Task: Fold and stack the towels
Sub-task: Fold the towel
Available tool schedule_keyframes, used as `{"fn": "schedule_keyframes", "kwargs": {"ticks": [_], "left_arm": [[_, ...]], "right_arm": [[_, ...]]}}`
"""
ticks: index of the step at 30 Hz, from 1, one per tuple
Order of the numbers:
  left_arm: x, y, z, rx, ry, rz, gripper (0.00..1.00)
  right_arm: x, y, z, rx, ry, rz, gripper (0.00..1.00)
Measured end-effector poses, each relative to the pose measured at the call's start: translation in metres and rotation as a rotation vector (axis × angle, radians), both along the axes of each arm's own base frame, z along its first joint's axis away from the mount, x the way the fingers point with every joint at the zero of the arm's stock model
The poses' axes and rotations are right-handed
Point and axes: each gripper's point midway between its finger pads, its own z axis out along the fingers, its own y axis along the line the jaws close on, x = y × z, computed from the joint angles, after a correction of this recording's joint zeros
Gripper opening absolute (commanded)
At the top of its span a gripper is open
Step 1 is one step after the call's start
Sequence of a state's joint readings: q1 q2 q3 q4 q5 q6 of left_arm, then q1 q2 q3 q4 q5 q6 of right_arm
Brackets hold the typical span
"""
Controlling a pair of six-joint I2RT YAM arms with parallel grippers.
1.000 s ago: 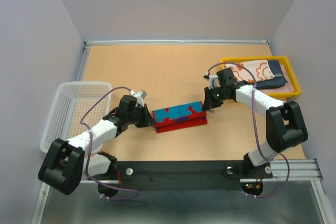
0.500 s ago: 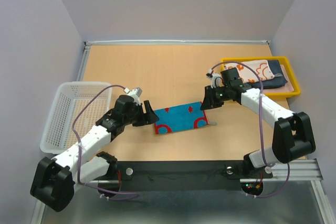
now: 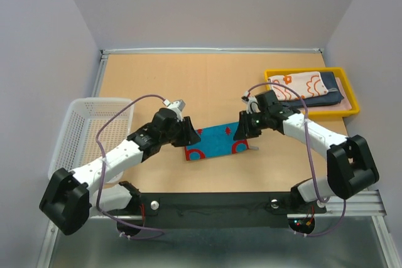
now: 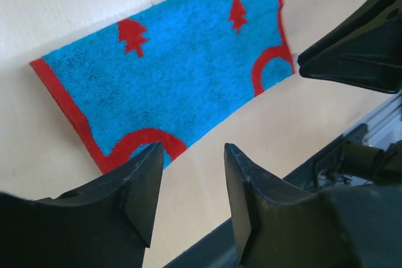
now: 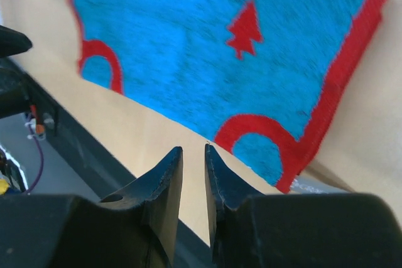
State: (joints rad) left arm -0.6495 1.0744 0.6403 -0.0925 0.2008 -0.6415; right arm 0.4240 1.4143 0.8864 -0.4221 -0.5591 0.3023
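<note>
A blue towel with a red border and red trees (image 3: 215, 142) lies flat at the table's middle, also seen in the left wrist view (image 4: 169, 73) and the right wrist view (image 5: 220, 54). My left gripper (image 3: 187, 132) hovers over the towel's left end, jaws open with only bare table between the fingers (image 4: 193, 150). My right gripper (image 3: 242, 128) hangs over the towel's right end, its jaws a narrow gap apart (image 5: 193, 149) and holding nothing. An orange-and-white patterned towel (image 3: 300, 85) and a dark navy towel (image 3: 331, 97) lie folded in the tray.
The yellow tray (image 3: 353, 103) stands at the back right. A white mesh basket (image 3: 88, 131) sits at the left edge. The black rail along the near table edge (image 3: 213, 205) lies just below the towel.
Both grippers were shut on the towel's ends, which at first stood bunched up; both have let go and it now lies flat. The left gripper has moved right over the towel's left edge.
</note>
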Motion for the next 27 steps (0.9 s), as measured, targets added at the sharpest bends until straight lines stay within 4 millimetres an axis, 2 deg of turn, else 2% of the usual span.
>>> {"fn": "schedule_keyframes", "kwargs": {"ticks": [3, 8, 12, 16, 17, 18, 20, 21, 23, 27], "left_arm": [[-0.005, -0.001, -0.027, 0.025, 0.055, 0.001, 0.43], [-0.016, 0.010, -0.078, 0.099, 0.162, 0.028, 0.35], [-0.013, 0.018, -0.100, 0.130, 0.219, 0.056, 0.34], [0.005, 0.020, -0.100, 0.116, 0.206, 0.080, 0.36], [0.012, 0.022, -0.099, 0.128, 0.196, 0.089, 0.39], [0.016, 0.023, -0.098, 0.137, 0.188, 0.094, 0.48], [0.025, 0.026, -0.095, 0.160, 0.168, 0.107, 0.58], [0.029, 0.028, -0.092, 0.173, 0.153, 0.114, 0.67], [0.034, 0.031, -0.086, 0.189, 0.132, 0.131, 0.75], [0.029, 0.035, -0.063, 0.188, 0.078, 0.153, 0.75]], "right_arm": [[-0.010, -0.011, -0.031, -0.056, 0.066, -0.053, 0.26], [-0.022, -0.031, -0.079, -0.171, 0.156, -0.139, 0.26], [-0.015, -0.036, -0.083, -0.198, 0.140, -0.191, 0.28], [-0.002, -0.046, -0.075, -0.238, 0.064, -0.256, 0.32], [0.003, -0.050, -0.070, -0.250, 0.028, -0.283, 0.39], [0.007, -0.053, -0.066, -0.257, 0.004, -0.301, 0.42], [0.013, -0.057, -0.052, -0.249, -0.049, -0.334, 0.48], [0.016, -0.058, -0.046, -0.242, -0.072, -0.346, 0.49], [0.018, -0.058, -0.037, -0.225, -0.095, -0.363, 0.50], [0.017, -0.055, -0.034, -0.200, -0.078, -0.386, 0.50]]}}
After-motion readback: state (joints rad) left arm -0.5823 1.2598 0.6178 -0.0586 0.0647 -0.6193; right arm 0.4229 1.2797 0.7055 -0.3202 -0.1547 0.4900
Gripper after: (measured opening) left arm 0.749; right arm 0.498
